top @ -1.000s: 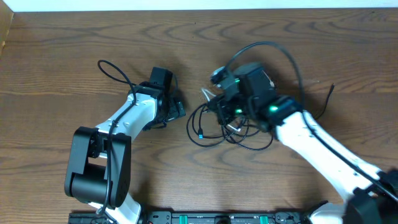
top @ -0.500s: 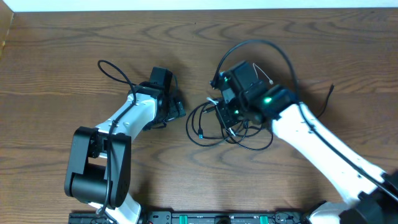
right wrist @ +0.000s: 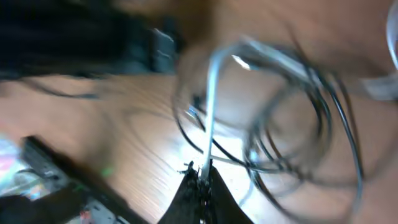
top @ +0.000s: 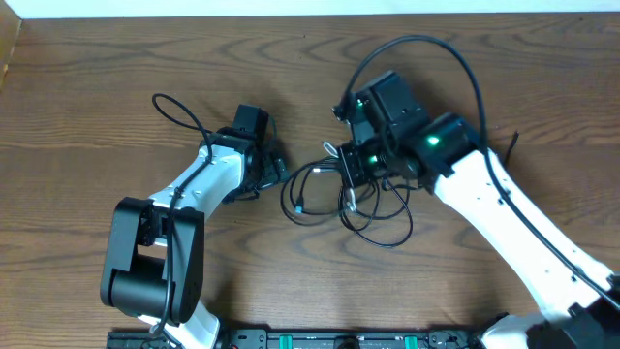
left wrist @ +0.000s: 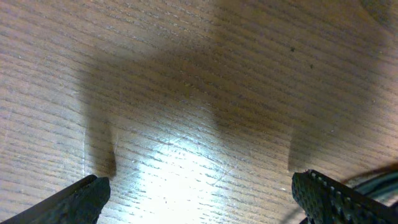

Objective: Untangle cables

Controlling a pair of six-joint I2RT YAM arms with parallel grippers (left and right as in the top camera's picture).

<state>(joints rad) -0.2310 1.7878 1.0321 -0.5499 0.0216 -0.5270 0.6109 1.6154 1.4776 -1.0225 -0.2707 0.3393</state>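
Observation:
The cables (top: 373, 231), several thin black loops and one white cord (top: 351, 200), lie tangled on the table's middle. My right gripper (top: 351, 176) is over the tangle's upper left and is shut on the white cord. The blurred right wrist view shows its fingers (right wrist: 202, 174) pinched on the white cord (right wrist: 211, 93), with black loops (right wrist: 336, 124) hanging around it. My left gripper (top: 275, 165) is open just left of the tangle, low over bare wood. The left wrist view shows its fingers wide apart (left wrist: 199, 186) and a bit of black cable (left wrist: 379, 179) at the lower right.
The wooden table (top: 116, 58) fills the view. A thick black arm wire (top: 426, 44) arcs over the right arm and another (top: 174, 107) loops beside the left arm. The arm bases stand at the front edge (top: 320, 339).
My right gripper has moved up and back with the white cord, and the tangle has been dragged left, closer to the left gripper. The left arm has not moved.

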